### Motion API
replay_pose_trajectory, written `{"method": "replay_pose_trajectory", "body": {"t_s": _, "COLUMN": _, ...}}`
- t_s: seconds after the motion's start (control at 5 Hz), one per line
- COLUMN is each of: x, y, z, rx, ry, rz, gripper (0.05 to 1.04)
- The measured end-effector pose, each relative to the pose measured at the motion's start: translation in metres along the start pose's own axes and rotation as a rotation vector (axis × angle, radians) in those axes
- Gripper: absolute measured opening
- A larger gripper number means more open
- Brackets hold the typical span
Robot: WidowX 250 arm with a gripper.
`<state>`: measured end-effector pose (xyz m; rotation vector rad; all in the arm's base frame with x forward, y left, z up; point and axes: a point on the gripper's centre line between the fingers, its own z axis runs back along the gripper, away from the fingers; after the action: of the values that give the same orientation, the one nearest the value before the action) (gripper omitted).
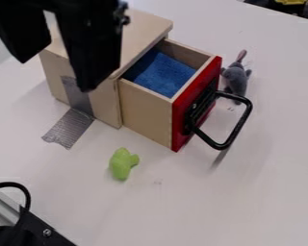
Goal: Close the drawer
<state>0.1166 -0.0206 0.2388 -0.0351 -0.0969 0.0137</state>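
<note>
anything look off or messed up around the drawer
Nothing looks spilled or broken. The one odd bit is the grey tape running from the box onto the table, its end ragged, though it probably anchors the box. The drawer is open, as expected.

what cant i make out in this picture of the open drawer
In the camera view:
Floor of the drawer: hidden by the blue material inside.
Back end of the drawer: hidden inside the wooden box.
Part of the box's top: hidden behind the claw.
Upper part of the claw: cut off by the top edge.
Yellow thing, top right: cut off by the top edge.
</note>
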Motion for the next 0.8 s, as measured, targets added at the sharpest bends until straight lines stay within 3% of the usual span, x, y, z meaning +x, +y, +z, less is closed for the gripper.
{"method": "replay_pose_trajectory", "body": {"t_s": 0.2, "x": -0.002, "y": 0.0, "z": -0.003, "rx": 0.002, "ry": 0.012, "rz": 0.0, "gripper": 0.997}}
{"method": "replay_pose_trajectory", "body": {"t_s": 0.4, "x": 0.003, "y": -0.005, "z": -0.017, "rx": 0.002, "ry": -0.007, "rz": -0.03, "gripper": 0.997}}
{"method": "replay_pose_trajectory", "body": {"t_s": 0.8, "x": 0.057, "y": -0.038, "z": -0.079, "rx": -0.015, "ry": -0.021, "rz": -0.094, "gripper": 0.997}}
